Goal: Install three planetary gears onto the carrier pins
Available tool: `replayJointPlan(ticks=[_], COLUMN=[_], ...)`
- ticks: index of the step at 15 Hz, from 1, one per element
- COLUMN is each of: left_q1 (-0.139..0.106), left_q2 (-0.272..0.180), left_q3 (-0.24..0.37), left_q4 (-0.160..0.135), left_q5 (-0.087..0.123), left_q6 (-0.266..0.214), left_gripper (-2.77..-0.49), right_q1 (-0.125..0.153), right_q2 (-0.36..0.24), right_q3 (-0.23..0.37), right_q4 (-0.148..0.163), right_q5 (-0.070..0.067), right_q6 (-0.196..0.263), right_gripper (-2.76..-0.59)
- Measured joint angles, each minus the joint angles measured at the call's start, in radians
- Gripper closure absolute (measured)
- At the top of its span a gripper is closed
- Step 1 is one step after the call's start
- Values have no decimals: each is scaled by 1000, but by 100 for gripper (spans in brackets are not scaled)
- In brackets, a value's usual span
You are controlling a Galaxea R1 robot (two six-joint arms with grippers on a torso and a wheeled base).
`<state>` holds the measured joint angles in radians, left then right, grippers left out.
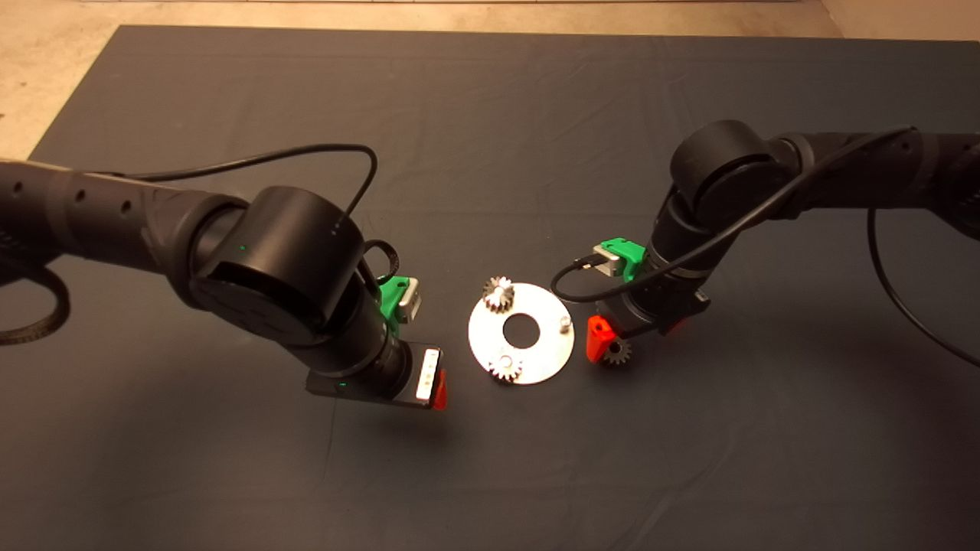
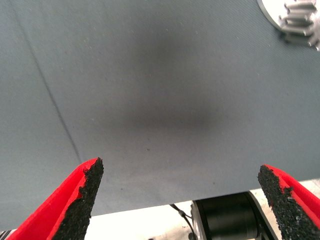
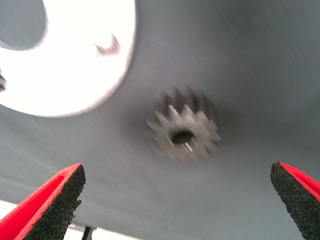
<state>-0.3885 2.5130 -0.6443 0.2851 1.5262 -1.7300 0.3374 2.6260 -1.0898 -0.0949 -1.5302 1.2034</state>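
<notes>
The flat silver disc (image 1: 490, 342) lies mid-mat. One planetary gear (image 1: 498, 293) sits on the far pin and a second gear (image 1: 505, 369) on the near pin. The third carrier pin (image 1: 564, 322) stands bare at the disc's right rim. The third gear (image 1: 616, 352) lies flat on the mat just right of the disc. My right gripper (image 1: 634, 337) hovers over it, open; in the right wrist view the gear (image 3: 184, 132) lies between the spread fingers (image 3: 55, 197), beside the disc (image 3: 75, 65) and bare pin (image 3: 107, 47). My left gripper (image 1: 429, 386) is open and empty left of the disc.
The dark mat (image 1: 490, 115) spreads wide around the disc. The left wrist view shows bare mat (image 2: 150, 100) with the disc's edge (image 2: 270, 10) and a mounted gear (image 2: 300, 22) at one corner. Black cables loop off both arms.
</notes>
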Motion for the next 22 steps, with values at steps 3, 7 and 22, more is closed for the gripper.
replayJointPlan(ticks=[3, 7, 22], left_q1=[6, 21, 37], left_q2=[-11, -32, -59], left_q3=[27, 49, 58], left_q4=[0, 0, 0], left_q5=[0, 0, 0], left_q6=[-7, -13, -18], left_gripper=[-219, -219, -219], right_q1=[-10, -33, -47], right_q2=[18, 25, 5], right_q3=[-21, -31, 14], right_q4=[-24, -54, -114], right_q5=[1, 0, 0], right_q6=[-10, -29, -51], right_gripper=[-276, -276, -276])
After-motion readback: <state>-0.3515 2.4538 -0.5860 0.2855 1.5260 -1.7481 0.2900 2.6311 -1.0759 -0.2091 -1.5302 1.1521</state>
